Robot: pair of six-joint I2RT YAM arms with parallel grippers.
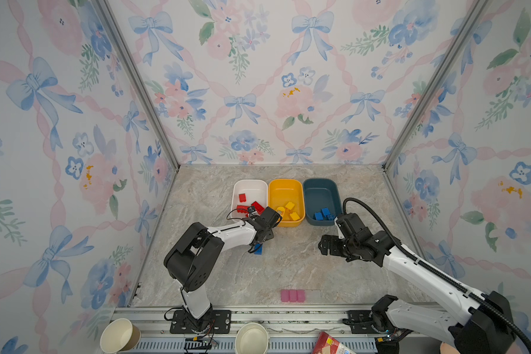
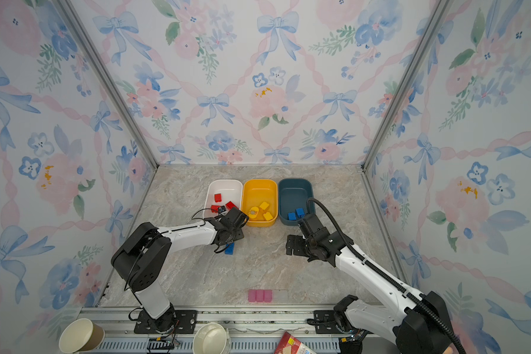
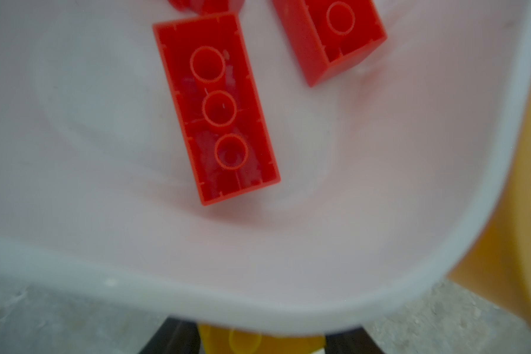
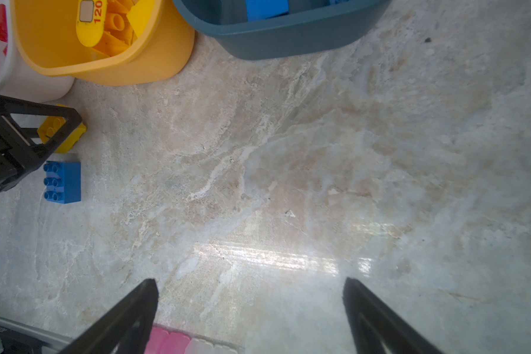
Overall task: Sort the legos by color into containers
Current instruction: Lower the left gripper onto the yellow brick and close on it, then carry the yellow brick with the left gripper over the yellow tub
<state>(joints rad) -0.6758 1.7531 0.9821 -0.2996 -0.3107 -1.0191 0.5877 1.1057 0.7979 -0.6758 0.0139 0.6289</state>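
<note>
Surface (image 1: pixel 288 266): marbled beige, enclosed by floral-papered walls. Containers, three in a row at the back, walls touching: white tub (image 1: pixel 250 181), yellow tub (image 1: pixel 285 180), teal tub (image 1: pixel 319 180). White tub holds red bricks (image 1: pixel 242 197), among them a long red brick (image 3: pixel 216 110) lying underside up. Yellow tub holds yellow bricks (image 1: pixel 289 205) and a rounded yellow piece (image 4: pixel 89 24) marked 120. Teal tub holds blue bricks (image 1: pixel 325 211) at its near end. Loose items: one blue brick (image 1: pixel 258 249), studs up on the surface, just beside the left gripper (image 1: pixel 260 240); one yellow brick (image 3: pixel 258 340), set between that gripper's jaws, which are closing on it from both sides just outside the white tub's near wall; whether it rests on the surface cannot be told. Right gripper (image 4: pixel 250 286): jaws spread wide, nothing between them, low over bare surface in front of the teal tub, well apart from the loose bricks. Other: pink segmented strip (image 1: pixel 292 295) at the near edge of the surface; two paper cups (image 1: pixel 120 335) beyond the front rail.
</note>
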